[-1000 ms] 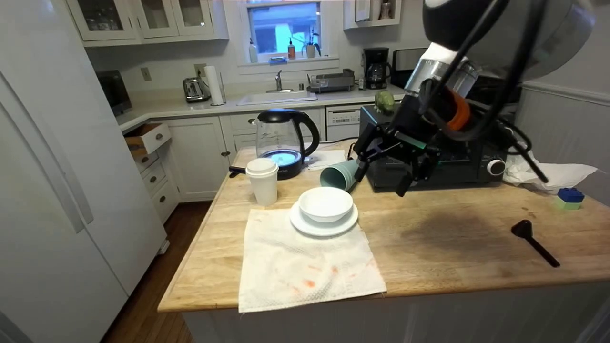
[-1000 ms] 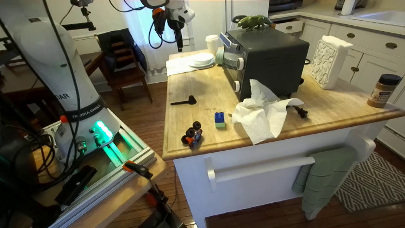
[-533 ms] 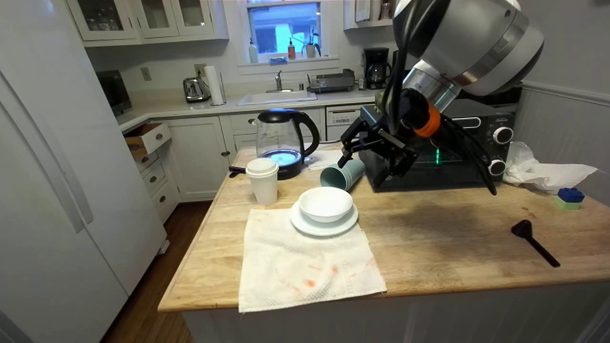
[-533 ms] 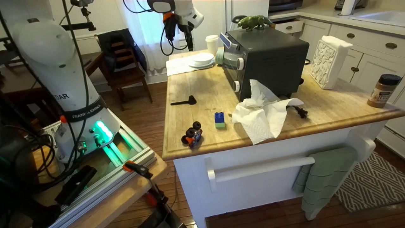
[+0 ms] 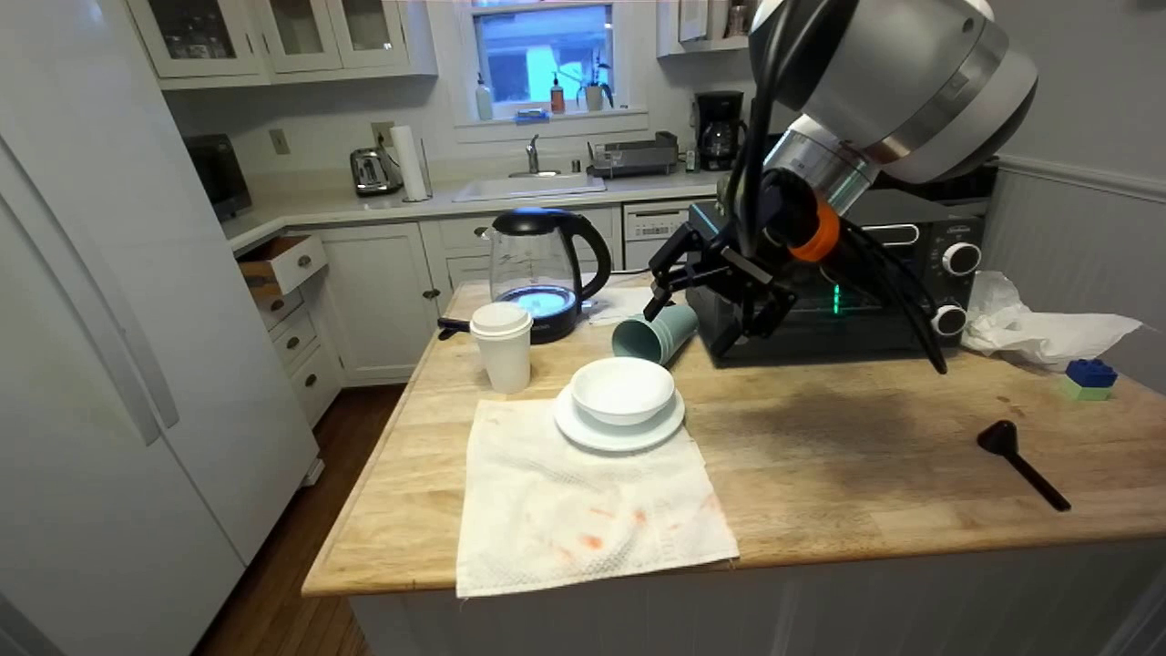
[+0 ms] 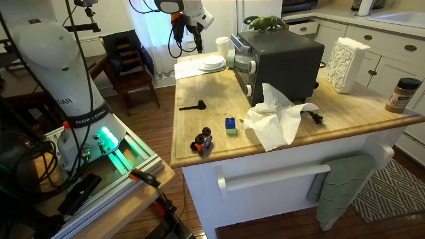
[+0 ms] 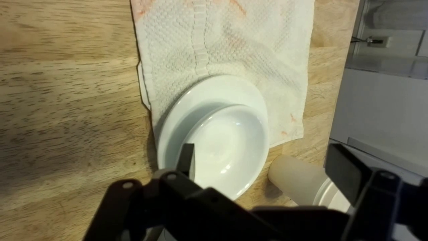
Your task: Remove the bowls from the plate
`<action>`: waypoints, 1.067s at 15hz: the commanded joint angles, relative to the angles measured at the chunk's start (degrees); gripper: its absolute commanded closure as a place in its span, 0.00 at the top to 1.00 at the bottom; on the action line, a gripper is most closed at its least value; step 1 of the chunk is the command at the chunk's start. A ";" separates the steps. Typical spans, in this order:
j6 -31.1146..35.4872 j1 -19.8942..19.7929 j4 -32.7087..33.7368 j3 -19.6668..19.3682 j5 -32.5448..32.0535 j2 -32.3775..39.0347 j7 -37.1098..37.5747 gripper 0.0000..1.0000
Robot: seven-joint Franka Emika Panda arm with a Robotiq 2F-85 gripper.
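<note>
The gripper (image 7: pixel 264 164) is released: its two fingers (image 7: pixel 185 159) stand wide apart, above the table (image 5: pixel 820 510) and clear of the bowl. In the wrist view, one finger overlaps the rim of the white bowl (image 7: pixel 230 147) along the line of sight only. The bowl sits upright on the plate (image 7: pixel 214 87); whether a second bowl is nested under it cannot be told. The plate rests partly on the cloth (image 5: pixel 528 510) and partly on bare wood. Table edges are identified as follows: the cloth reaches the front edge, the side edge faces the refrigerator (image 5: pixel 137 319), and the rail (image 6: pixel 279 177) is mounted below the opposite end. The cloth and plate are located toward the front corner on the refrigerator side. The lidded cup (image 5: pixel 501 355) stands upright near the refrigerator-side edge, near the plate. The green cup (image 5: pixel 642 341) lies on its side behind the plate, beside the oven (image 6: pixel 282 66). The kettle (image 5: pixel 537 273) stands behind the lidded cup, farther from the front edge. A toy animal (image 6: pixel 267 23) is positioned on top of the oven. The scoop (image 5: pixel 1027 466) lies near the front edge, between the cloth and the rail end. At the rail end, a wheeled toy (image 6: pixel 202 142) occupies the front corner; the block (image 6: pixel 230 125) and crumpled paper (image 6: pixel 274 121) follow along that edge. The jar (image 6: pixel 401 96) stands near the back corner of the same end.
</note>
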 commanded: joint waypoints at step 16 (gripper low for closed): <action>6.24 -0.43 12.34 0.85 25.26 17.34 -13.38 0.76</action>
